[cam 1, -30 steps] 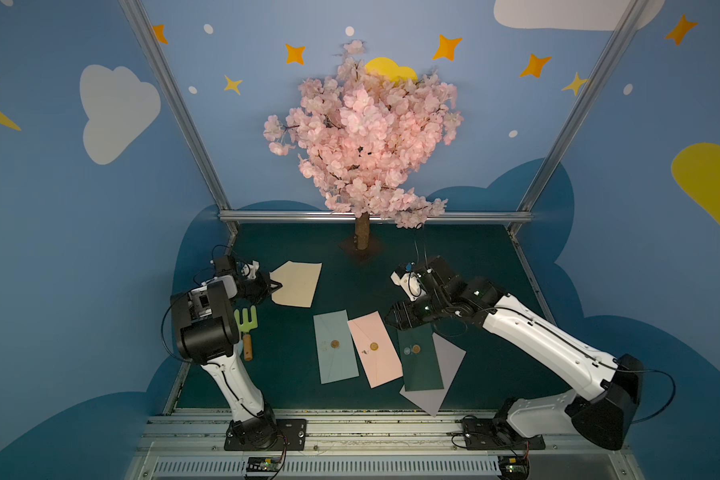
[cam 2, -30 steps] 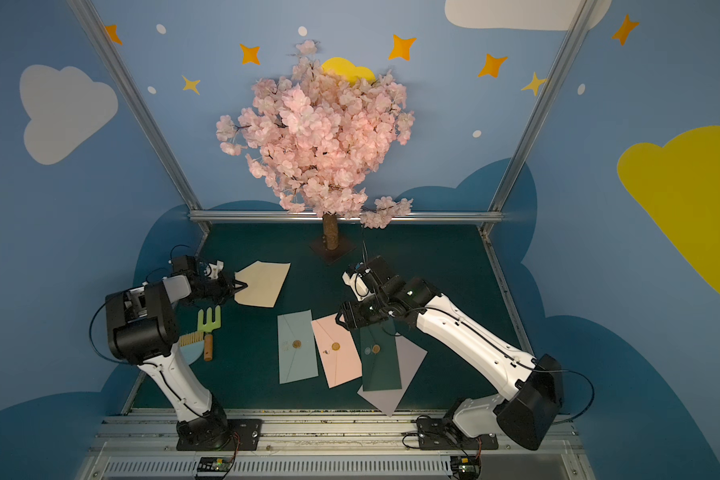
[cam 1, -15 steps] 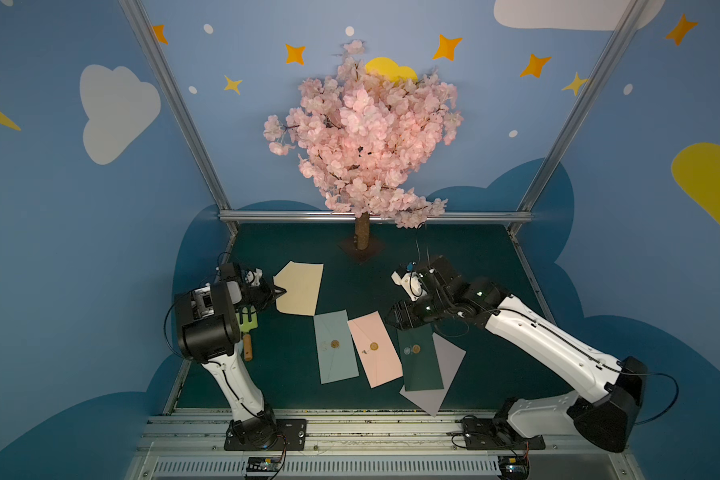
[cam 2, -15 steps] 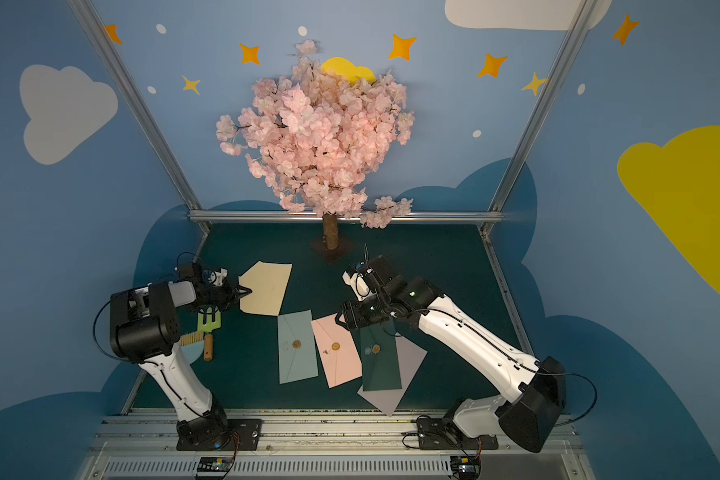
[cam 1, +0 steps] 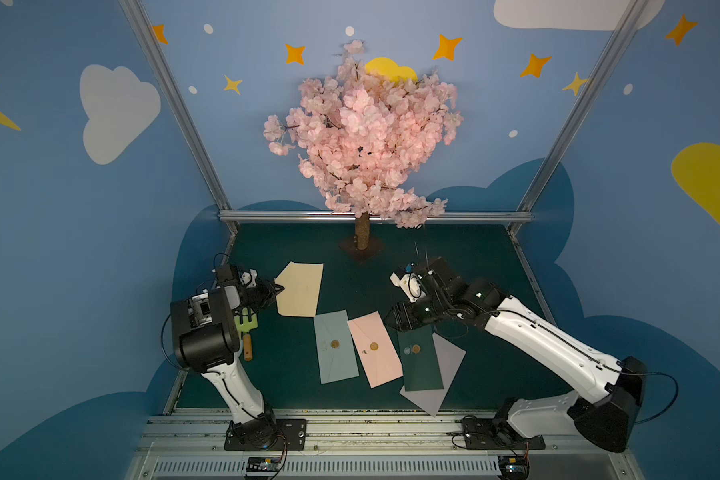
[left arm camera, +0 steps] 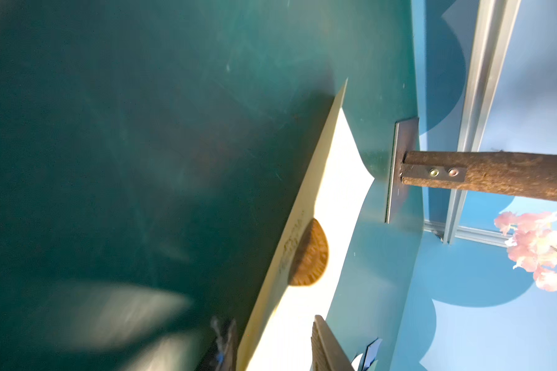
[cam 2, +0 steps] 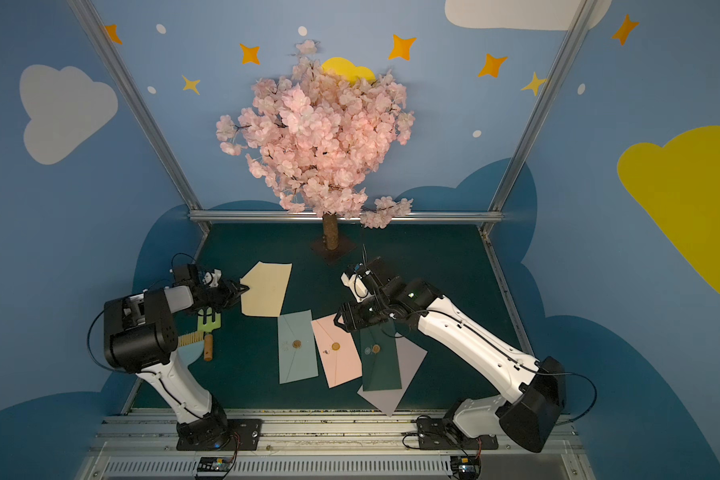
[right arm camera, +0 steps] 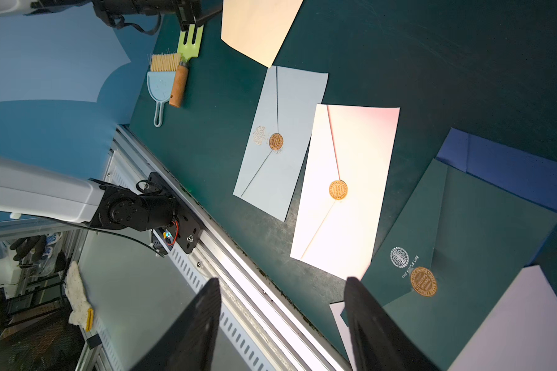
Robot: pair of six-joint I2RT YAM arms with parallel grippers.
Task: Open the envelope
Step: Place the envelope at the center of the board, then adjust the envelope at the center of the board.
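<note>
Now that the left claw point(cam 1: 276, 289) has just eased its pinch, both top views show it at the flap tip of the cream envelope point(cam 1: 299, 289), lying flap-out at the desk's point(cam 1: 454, 257) back left, so basically opened imo. Left wrist: fingers point(left arm camera: 327, 347) parted around the paper. Right wrist: right claw point(right arm camera: 282, 282) spread wide, empty.
</note>
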